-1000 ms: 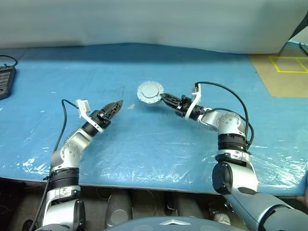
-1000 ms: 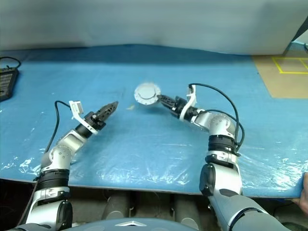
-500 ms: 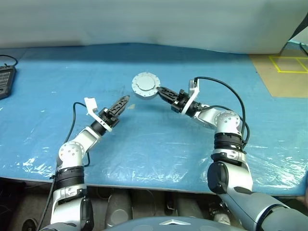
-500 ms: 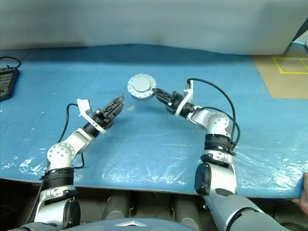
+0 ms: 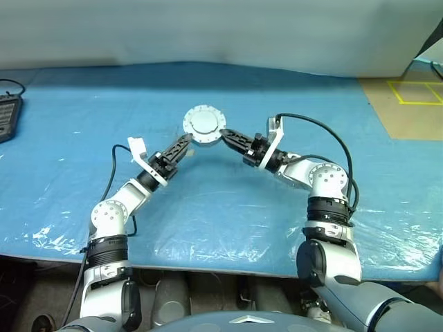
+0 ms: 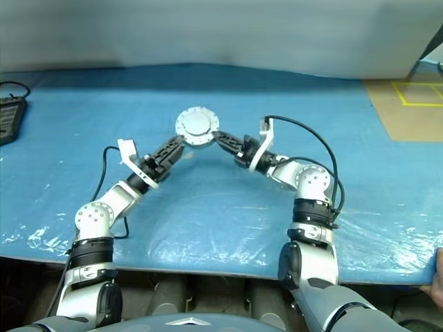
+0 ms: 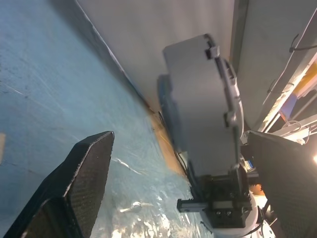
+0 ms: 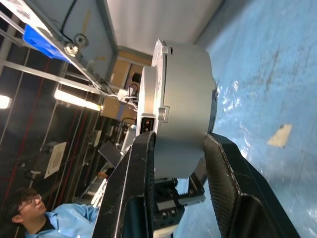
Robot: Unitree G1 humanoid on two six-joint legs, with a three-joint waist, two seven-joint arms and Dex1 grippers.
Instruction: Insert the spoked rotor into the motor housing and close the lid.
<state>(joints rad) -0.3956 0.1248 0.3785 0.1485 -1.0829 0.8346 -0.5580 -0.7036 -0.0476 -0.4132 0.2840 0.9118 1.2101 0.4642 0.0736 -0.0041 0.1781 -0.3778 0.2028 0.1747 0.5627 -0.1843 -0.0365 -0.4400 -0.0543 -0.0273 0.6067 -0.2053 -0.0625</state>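
Two grippers meet above a table covered in blue plastic sheet (image 5: 228,200), which is wrinkled and glossy along the near edge. The right gripper (image 5: 226,133) is clamped on the rim of the housing (image 5: 203,124), a round silvery part held up off the sheet with its plain flat face toward the head camera; small tabs ring its edge. In the right wrist view the housing (image 8: 181,114) sits between the two black fingers (image 8: 225,183), gripped across its thickness. The left gripper (image 5: 183,144) has its fingers spread wide apart and holds nothing; its tips are just beside the lower left edge of the housing. In the left wrist view the housing (image 7: 203,104) stands edge-on between the two spread fingers (image 7: 81,183), whether touching them I cannot tell.

A small pale scrap (image 8: 280,136) lies on the sheet below the housing. A dark device (image 5: 8,116) with a cable rests at the table's far left edge. Behind the table runs a pale grey wall (image 5: 208,31). To the right lies a brown patch of the table top with yellow tape lines (image 5: 415,90). The right wrist view catches ceiling lights, metal framing and a person in a light blue shirt (image 8: 44,225).
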